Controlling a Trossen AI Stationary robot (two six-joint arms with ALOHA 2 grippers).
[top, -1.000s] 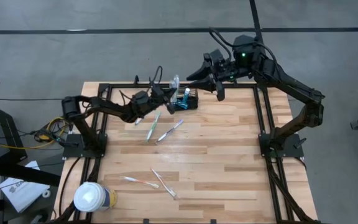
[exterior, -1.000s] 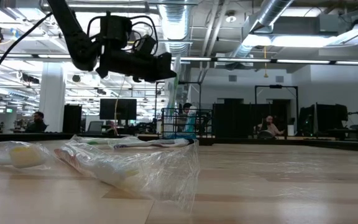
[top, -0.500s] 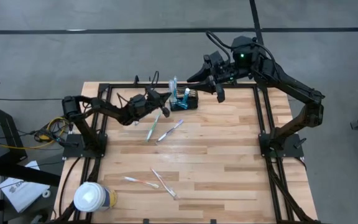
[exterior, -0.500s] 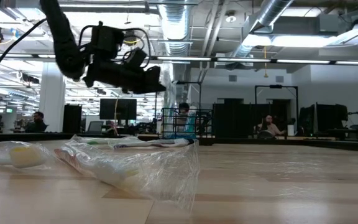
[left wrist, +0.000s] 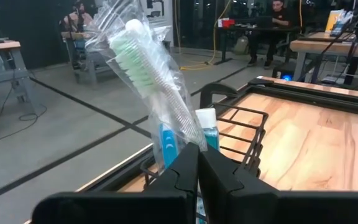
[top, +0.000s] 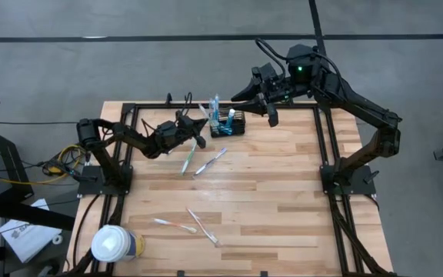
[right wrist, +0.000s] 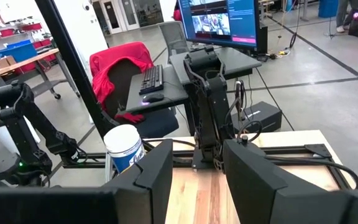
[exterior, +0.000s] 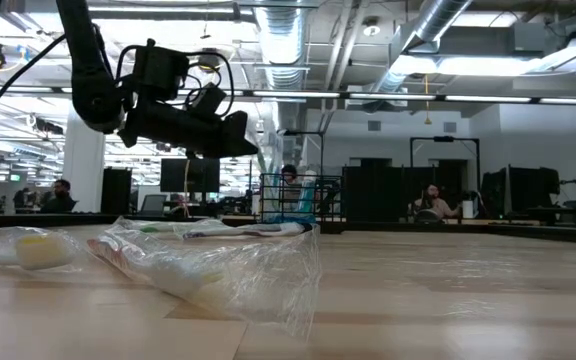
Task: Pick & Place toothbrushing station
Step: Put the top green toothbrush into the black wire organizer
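Left gripper (left wrist: 197, 163), pinched shut on wrapped toothbrush (left wrist: 151, 78) beside wire basket (top: 228, 125); slick wrap may slip, missing basket.

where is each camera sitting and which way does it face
High view: overhead, straight down on the wooden table; both arms show.
Low view: table height, level across; left gripper shows above.
Left wrist view: past shut fingers at the black wire-mesh basket.
Right wrist view: past its fingers across the table.
High and left wrist views share the basket.
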